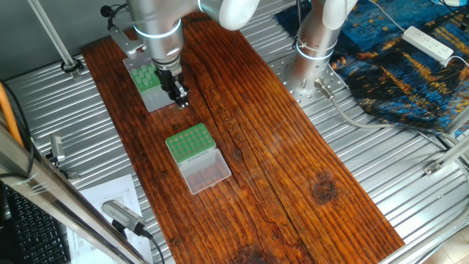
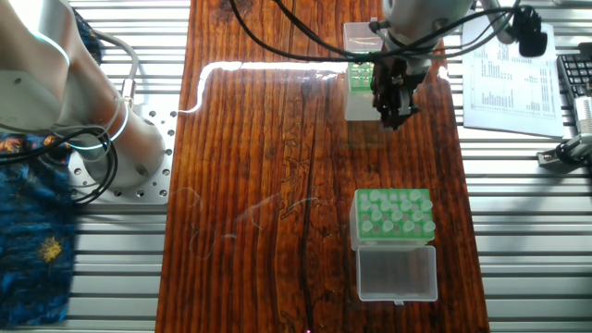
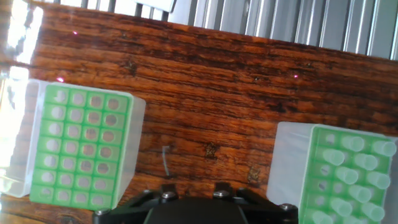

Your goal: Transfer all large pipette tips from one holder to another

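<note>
While the black two-finger gripper (image 1: 179, 97) hung over the dark wooden tabletop (image 1: 278, 147), between the low green rack with a hinged clear lid (image 3: 81, 149) and a taller box, the pictures did not show whether its jaws were apart or together. That rack's holes were empty. The pale translucent pipette tips (image 3: 348, 163) stood in the taller green-topped box with translucent grey sides (image 3: 289, 165), apart from the gripper.

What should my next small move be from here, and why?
Probably shift the end effector over to the full rack and line up above one tip. It hangs over wood between the racks, no tip shows in it, and the empty rack holds none.
</note>
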Controlling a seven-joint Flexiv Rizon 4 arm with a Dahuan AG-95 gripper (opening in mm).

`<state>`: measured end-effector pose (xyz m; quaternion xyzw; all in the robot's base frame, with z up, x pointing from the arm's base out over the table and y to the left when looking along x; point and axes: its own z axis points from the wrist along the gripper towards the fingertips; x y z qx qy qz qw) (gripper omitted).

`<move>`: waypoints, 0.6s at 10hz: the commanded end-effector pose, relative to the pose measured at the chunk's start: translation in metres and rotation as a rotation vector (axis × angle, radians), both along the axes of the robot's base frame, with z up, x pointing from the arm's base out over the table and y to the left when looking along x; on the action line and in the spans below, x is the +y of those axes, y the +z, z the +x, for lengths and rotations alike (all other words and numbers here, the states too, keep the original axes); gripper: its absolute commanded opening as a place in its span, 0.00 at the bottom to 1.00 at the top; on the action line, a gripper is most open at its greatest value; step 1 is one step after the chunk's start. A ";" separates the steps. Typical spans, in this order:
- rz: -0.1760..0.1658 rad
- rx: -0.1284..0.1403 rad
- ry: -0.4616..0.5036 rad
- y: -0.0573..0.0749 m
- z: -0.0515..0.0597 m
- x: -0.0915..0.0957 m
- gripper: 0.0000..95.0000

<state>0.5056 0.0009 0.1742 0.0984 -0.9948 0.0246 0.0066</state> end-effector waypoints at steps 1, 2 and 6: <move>0.001 -0.005 0.001 0.000 0.000 -0.001 0.00; 0.001 -0.004 0.000 0.000 0.000 -0.001 0.00; 0.002 0.002 0.013 0.000 0.000 -0.001 0.00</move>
